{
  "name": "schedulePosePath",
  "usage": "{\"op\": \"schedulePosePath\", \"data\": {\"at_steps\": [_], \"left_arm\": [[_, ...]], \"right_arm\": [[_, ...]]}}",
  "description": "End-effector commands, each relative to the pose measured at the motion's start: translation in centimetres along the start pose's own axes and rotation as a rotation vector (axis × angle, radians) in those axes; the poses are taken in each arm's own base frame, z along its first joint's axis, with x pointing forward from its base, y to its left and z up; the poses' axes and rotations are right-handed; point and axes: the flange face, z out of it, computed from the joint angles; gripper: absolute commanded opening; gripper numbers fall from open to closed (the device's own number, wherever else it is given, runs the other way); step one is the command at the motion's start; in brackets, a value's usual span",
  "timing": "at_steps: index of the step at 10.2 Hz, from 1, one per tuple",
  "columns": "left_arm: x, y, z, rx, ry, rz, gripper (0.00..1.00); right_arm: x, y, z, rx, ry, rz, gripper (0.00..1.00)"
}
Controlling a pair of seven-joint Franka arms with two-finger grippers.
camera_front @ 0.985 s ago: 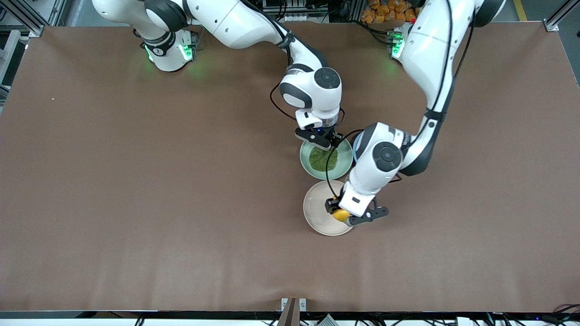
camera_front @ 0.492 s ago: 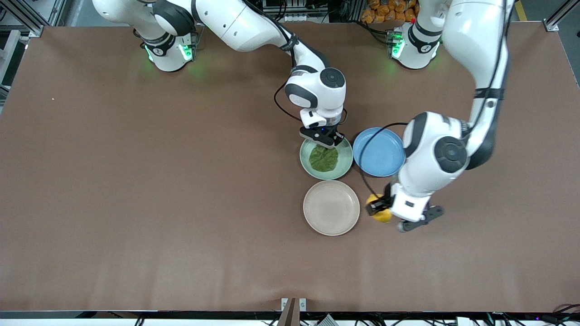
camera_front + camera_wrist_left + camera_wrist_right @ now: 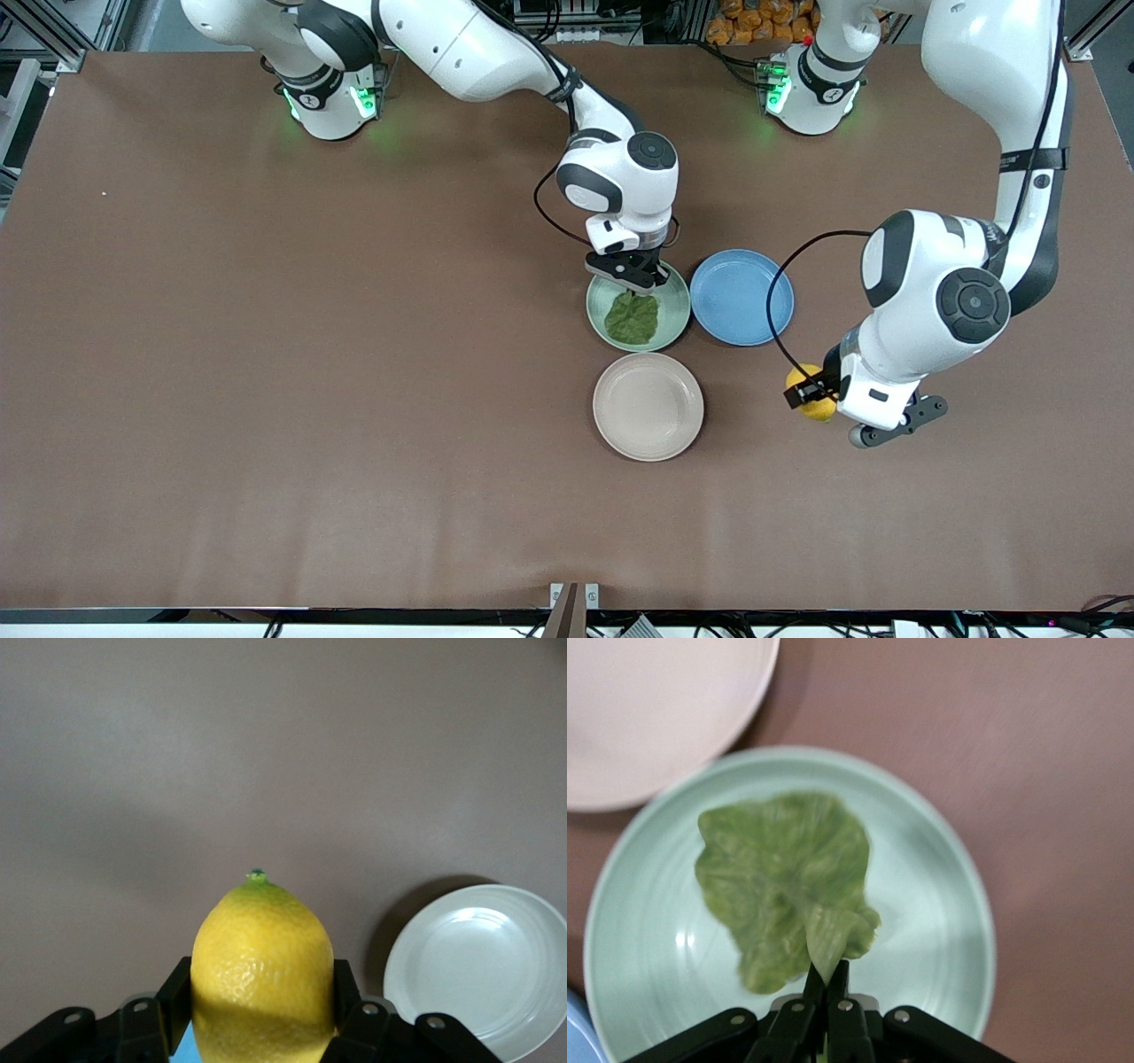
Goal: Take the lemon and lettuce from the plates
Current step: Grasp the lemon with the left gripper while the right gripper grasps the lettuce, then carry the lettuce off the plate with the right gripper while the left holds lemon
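Over the bare brown surface [image 3: 266,354], toward the left arm's end, we list the left tool [image 3: 813,396], its fingers clamped on the lemon [image 3: 812,403]. We read no lettering on any item. Green plate [image 3: 680,306]: holds the lettuce [image 3: 633,317], whose stem tip is pinched by the narrow right tool [image 3: 640,282]. Beige plate [image 3: 648,407] and blue plate [image 3: 741,297]: nothing inside.
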Motion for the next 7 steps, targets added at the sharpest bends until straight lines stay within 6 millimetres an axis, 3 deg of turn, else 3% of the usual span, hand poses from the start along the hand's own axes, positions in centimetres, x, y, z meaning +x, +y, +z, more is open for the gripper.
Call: {"op": "schedulePosePath", "data": {"at_steps": [1, 4, 6, 7], "left_arm": [[-2.0, -3.5, -0.9, 0.033, -0.006, 0.044, 0.0], [-2.1, -6.7, 1.1, 0.036, 0.001, 0.075, 0.0], [-1.6, -9.6, 2.8, 0.06, 0.033, 0.111, 0.0], [-1.2, -10.2, 3.8, 0.069, 0.038, 0.133, 0.0]], "right_arm": [[5.5, 0.9, -6.9, -0.016, -0.101, -0.012, 0.0], [16.3, 4.1, -15.9, 0.037, -0.16, 0.004, 0.0], [26.3, 9.4, -18.9, 0.033, -0.195, 0.008, 0.0], [32.1, 13.5, -20.0, 0.022, -0.218, 0.004, 0.0]]}}
